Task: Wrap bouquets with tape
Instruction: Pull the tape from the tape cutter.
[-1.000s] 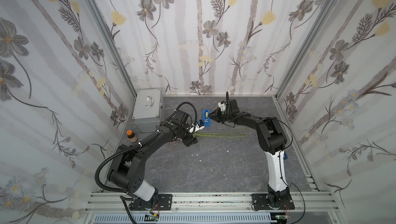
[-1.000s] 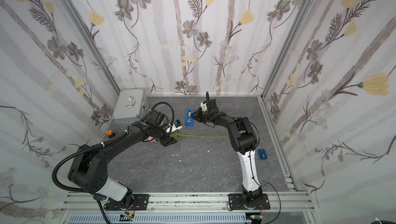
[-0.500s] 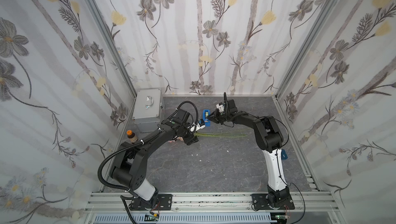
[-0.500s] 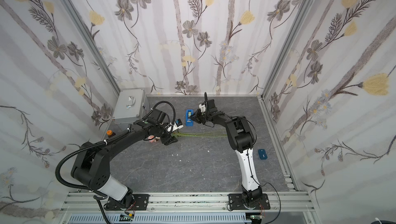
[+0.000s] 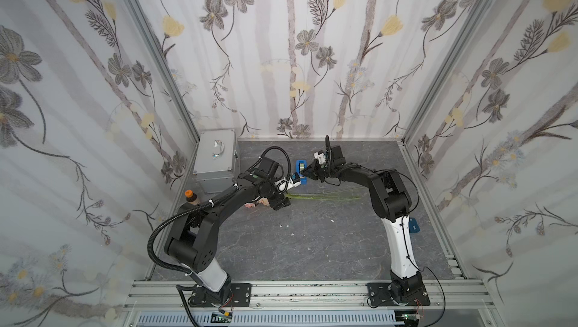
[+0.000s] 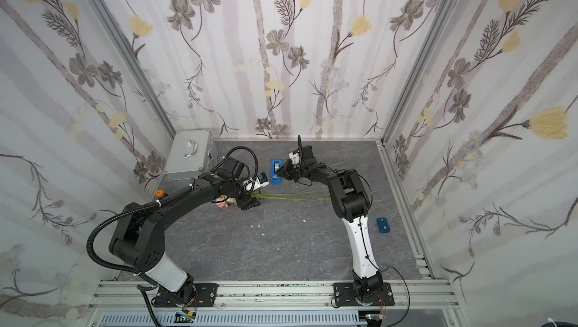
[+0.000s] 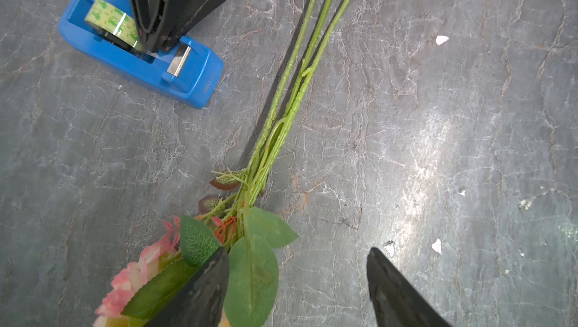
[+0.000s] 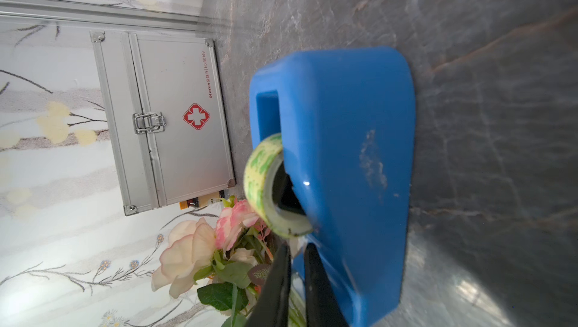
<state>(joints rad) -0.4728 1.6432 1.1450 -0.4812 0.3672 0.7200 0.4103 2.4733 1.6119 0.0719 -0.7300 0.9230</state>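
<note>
Tape (image 7: 108, 19) in its blue dispenser (image 7: 187, 88) meets the right tool (image 7: 156, 46), jaws together beside the cutter (image 7: 178, 59), while the left tool (image 7: 297, 252) hangs jaws apart over the rose bouquet (image 7: 266, 227).

The right hand (image 7: 155, 46) covers part of the tape (image 7: 106, 19), and the frame edge crops the bouquet (image 7: 255, 266).

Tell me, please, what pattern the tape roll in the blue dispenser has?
Tape roll: pale yellow-green with darker green leafy prints, clearest in the left wrist view.
</note>
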